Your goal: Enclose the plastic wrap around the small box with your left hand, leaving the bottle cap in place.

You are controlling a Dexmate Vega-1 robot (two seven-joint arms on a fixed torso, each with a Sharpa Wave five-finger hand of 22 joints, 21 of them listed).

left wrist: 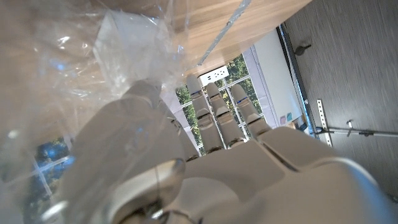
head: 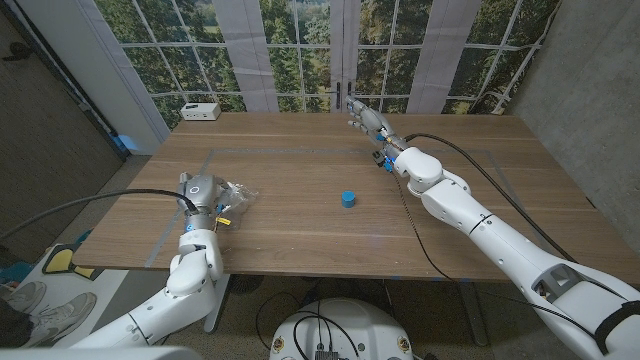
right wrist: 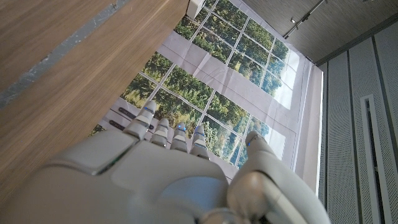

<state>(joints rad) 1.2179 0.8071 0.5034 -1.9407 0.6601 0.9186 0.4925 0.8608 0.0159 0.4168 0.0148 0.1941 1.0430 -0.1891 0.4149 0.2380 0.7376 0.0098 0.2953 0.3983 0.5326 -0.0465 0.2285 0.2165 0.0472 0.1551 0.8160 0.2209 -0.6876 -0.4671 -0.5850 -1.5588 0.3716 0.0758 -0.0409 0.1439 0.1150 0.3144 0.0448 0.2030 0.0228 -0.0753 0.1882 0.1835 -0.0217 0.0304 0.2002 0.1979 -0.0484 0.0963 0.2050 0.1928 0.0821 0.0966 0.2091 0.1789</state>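
Left hand: the white robot left hand [head: 203,196] is reaching over the near-left part of the bench, its fingers [left wrist: 214,118] extending straight and together in the left wrist view, with the wrap lying against the thumb side; whether it is actually gripping the wrap cannot be told.
Plastic wrap: the crumpled clear plastic wrap [head: 232,196] is lying bunched on the wood right at the left hand, spreading toward the bench's middle; up close the clear film [left wrist: 81,68] is draping across the hand.
Small box: the small box cannot be clearly made out at the wrap; the yellow piece beside it is a tag on the left hand's wrist.
Bottle cap: the small round blue bottle cap [head: 347,199] is sitting alone near the bench's centre, well apart from the wrap.
Right hand: the white right hand [head: 366,118] is hovering at the far edge, fingers [right wrist: 163,132] extended, grasping nothing.
Bench: the brown wooden bench [head: 300,150] is also carrying a white box-shaped device [head: 201,111] at its far-left corner.
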